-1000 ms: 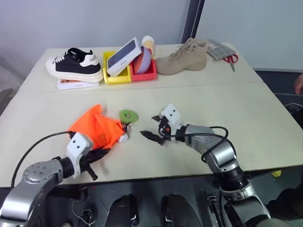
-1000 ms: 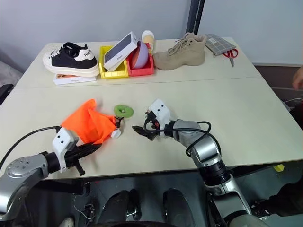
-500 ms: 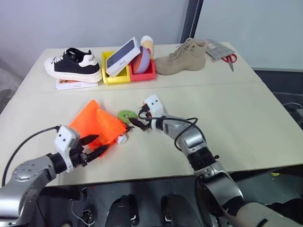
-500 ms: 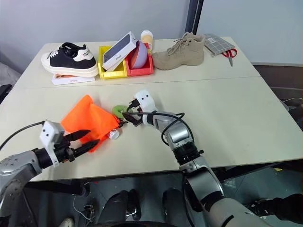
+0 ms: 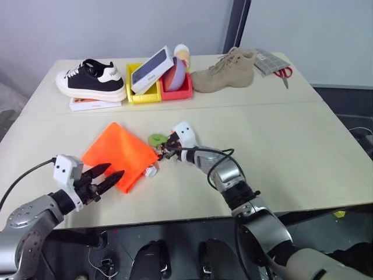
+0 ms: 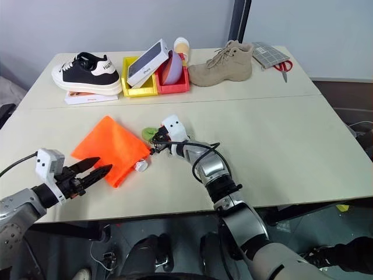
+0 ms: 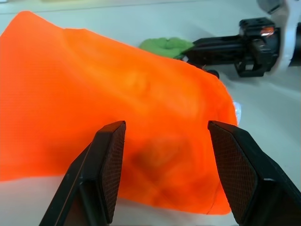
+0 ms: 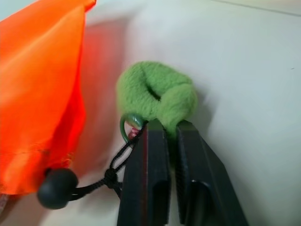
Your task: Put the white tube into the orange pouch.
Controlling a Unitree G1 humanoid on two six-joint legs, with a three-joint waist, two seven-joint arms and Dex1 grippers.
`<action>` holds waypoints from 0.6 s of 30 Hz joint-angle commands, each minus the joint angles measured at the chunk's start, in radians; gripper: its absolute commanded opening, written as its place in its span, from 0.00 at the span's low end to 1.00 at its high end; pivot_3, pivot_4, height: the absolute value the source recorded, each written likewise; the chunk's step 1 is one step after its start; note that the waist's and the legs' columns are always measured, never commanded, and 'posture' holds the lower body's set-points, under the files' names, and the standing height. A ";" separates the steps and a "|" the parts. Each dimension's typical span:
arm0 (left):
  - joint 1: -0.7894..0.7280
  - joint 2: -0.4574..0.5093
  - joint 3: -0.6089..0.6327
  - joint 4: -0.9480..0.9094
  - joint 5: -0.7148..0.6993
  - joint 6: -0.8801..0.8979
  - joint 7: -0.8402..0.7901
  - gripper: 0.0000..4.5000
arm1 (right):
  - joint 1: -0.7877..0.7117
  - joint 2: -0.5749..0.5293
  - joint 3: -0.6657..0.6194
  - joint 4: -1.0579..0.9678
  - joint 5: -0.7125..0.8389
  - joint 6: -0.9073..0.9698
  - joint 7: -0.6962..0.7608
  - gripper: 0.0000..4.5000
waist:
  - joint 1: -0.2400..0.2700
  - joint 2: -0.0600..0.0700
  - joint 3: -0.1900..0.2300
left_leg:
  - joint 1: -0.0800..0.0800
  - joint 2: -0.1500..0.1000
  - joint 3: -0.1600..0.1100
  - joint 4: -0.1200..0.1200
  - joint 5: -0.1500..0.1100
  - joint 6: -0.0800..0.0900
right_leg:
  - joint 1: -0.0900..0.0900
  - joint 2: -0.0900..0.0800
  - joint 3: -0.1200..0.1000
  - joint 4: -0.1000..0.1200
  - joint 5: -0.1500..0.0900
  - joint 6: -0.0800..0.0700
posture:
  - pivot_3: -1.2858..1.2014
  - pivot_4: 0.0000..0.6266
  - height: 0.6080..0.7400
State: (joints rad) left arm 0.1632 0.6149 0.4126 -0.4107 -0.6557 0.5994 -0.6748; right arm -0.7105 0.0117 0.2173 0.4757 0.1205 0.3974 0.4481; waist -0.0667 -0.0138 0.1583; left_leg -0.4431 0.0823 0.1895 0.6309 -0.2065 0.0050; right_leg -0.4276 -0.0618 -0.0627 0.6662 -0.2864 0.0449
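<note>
The orange pouch (image 5: 119, 154) was found flat on the table (image 5: 280, 140), the white tube (image 5: 150, 171) at its near edge. The right gripper (image 8: 162, 136) fingers were pinched on the green disc (image 8: 157, 96). The left gripper (image 7: 164, 155) fingers were spread wide, empty, before the pouch.

No lettering can be read — not on anything.

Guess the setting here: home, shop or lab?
Most likely a robot test lab, staged for manipulation trials. Unrelated props share one plain table: a sneaker, a boot, coloured bins, scissors, against bare walls, with an orange pouch in front.
</note>
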 commanded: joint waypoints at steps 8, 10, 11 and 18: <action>-0.168 -0.044 -0.026 0.033 -0.039 -0.001 0.048 0.67 | 0.176 -0.157 -0.149 -0.478 0.071 0.074 -0.012 0.01 | -0.003 0.000 0.000 | 0.000 0.000 0.000 0.000 0.000 0.000 | 0.000 0.000 0.000 0.000 0.000 0.000 | 0.52 0.24 1.00; -0.197 -0.045 -0.050 0.052 -0.033 0.000 0.041 0.67 | 0.201 -0.180 -0.177 -0.550 0.094 0.107 -0.012 0.01 | -0.002 0.000 0.000 | 0.001 0.000 0.000 -0.001 0.001 0.001 | 0.000 0.001 0.000 0.000 0.000 0.000 | 0.52 0.24 1.00; -0.216 -0.047 -0.065 0.064 -0.036 0.003 0.033 0.67 | 0.213 -0.193 -0.188 -0.587 0.105 0.125 -0.009 0.01 | -0.001 0.000 0.000 | 0.001 0.000 0.000 -0.001 0.001 0.001 | 0.000 0.001 0.000 0.000 0.000 0.000 | 0.52 0.24 1.00; -0.387 -0.060 -0.182 0.192 -0.041 0.016 -0.051 0.98 | 0.245 -0.238 -0.213 -0.740 0.161 0.196 -0.003 0.00 | 0.012 -0.001 0.000 | 0.000 0.000 -0.001 0.000 0.002 0.002 | 0.001 0.001 0.000 0.001 0.000 0.000 | 0.52 0.24 1.00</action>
State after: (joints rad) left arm -0.1821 0.5569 0.2485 -0.2322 -0.6982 0.6272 -0.6996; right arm -0.4563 -0.2202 0.0232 -0.1985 0.2579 0.5954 0.4411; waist -0.0550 -0.0145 0.1584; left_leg -0.4427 0.0819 0.1887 0.6313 -0.2045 0.0070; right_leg -0.4271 -0.0606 -0.0631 0.6668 -0.2864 0.0453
